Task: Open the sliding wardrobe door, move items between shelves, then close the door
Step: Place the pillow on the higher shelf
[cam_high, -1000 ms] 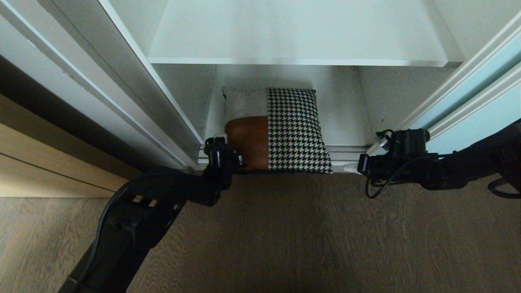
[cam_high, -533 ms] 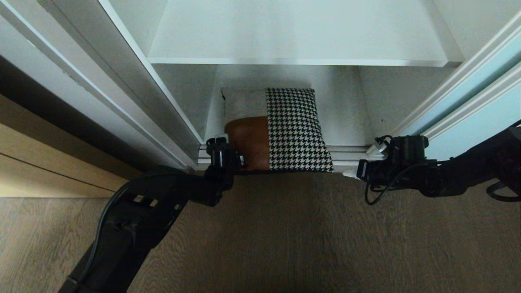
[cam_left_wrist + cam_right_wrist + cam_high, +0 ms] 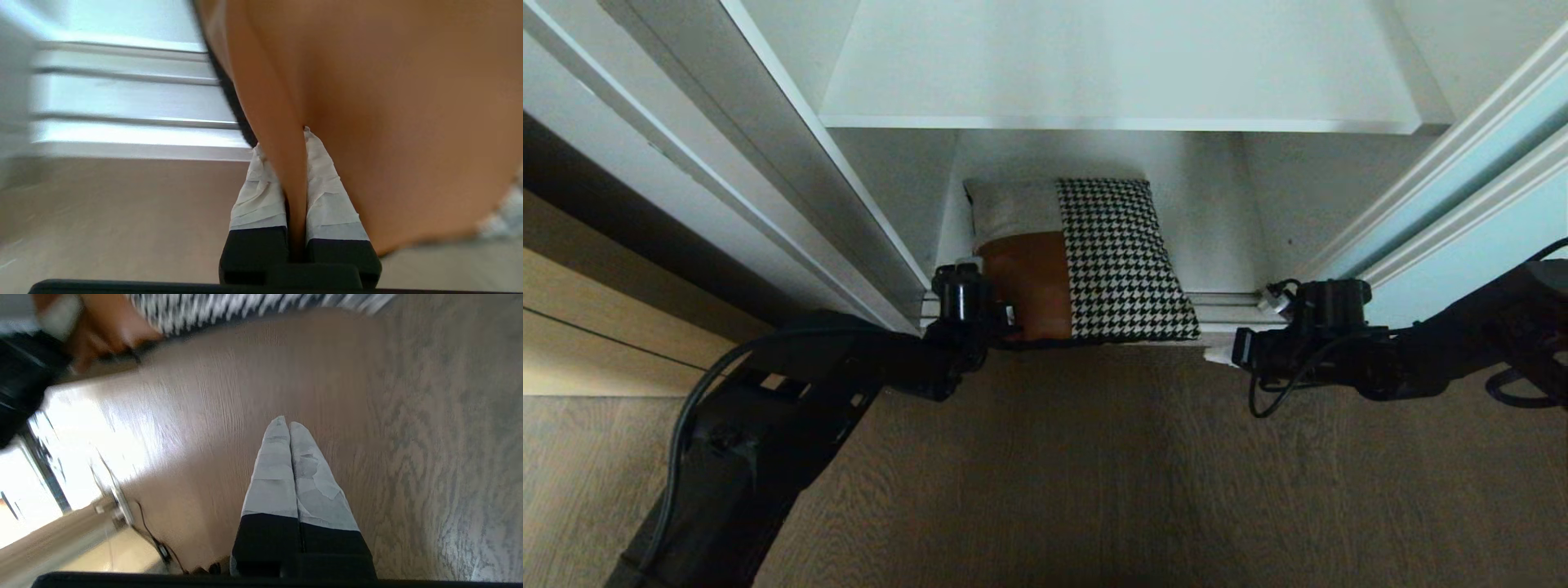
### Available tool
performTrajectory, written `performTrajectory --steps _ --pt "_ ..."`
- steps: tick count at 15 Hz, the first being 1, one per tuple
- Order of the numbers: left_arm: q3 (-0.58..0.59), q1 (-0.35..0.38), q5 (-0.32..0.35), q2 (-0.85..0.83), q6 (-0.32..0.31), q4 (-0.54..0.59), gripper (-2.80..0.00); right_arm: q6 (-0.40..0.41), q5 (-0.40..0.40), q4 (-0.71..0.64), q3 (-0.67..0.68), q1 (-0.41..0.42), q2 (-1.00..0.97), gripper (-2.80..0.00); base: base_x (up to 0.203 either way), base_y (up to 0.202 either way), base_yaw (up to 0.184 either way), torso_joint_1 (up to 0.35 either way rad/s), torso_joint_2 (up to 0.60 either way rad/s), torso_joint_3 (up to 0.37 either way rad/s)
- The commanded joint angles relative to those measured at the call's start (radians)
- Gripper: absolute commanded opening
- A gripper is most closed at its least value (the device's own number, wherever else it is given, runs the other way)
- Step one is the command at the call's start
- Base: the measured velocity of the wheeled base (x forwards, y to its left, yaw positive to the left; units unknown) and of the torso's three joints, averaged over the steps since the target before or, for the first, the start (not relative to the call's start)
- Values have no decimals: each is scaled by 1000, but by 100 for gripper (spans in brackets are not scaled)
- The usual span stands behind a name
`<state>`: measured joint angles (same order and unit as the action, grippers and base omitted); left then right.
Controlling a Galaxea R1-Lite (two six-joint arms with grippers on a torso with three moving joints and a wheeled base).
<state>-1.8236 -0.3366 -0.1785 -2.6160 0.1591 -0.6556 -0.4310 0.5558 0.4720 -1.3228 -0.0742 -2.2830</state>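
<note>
Jaws of left gripper (image 3: 292, 179) pinch cushion (image 3: 1086, 261) above wooden floor (image 3: 1094, 474).

Count: one cushion (image 3: 1086, 261), two shelves (image 3: 1119, 73), two grippers, left (image 3: 1005, 320) and right (image 3: 1217, 353), two door panels (image 3: 1462, 245).

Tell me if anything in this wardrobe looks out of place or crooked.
The patchwork cushion sits askew: its front edge overhangs the door track onto the wooden floor. The left gripper pinches a fold of its rust-brown corner. The right gripper is shut, holding nothing, over the floor.
</note>
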Motion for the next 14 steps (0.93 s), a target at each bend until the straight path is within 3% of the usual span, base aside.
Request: performTrajectory --steps 1,4,6,7,9,14 --pt "4 -1 74 25 2 6 -280 21 4 2 0 -9 -26 -280 0 0 0 0 0 0" --pt "-35 14 178 -6 5 61 -280 29 1 1 -39 -30 -87 -280 0 0 0 0 0 0" --pt "-120 25 190 -31 29 97 -280 34 -8 -6 -129 -55 -159 -280 0 0 0 0 0 0" --pt "-121 33 178 -31 33 98 -280 34 -21 -12 -175 -64 -195 -280 0 0 0 0 0 0" --pt "-117 42 75 -42 31 68 -280 34 -84 -18 -265 -100 -263 -280 0 0 0 0 0 0" --pt "-108 44 62 -78 29 37 -280 31 -115 -38 -384 -157 -328 -280 0 0 0 0 0 0"
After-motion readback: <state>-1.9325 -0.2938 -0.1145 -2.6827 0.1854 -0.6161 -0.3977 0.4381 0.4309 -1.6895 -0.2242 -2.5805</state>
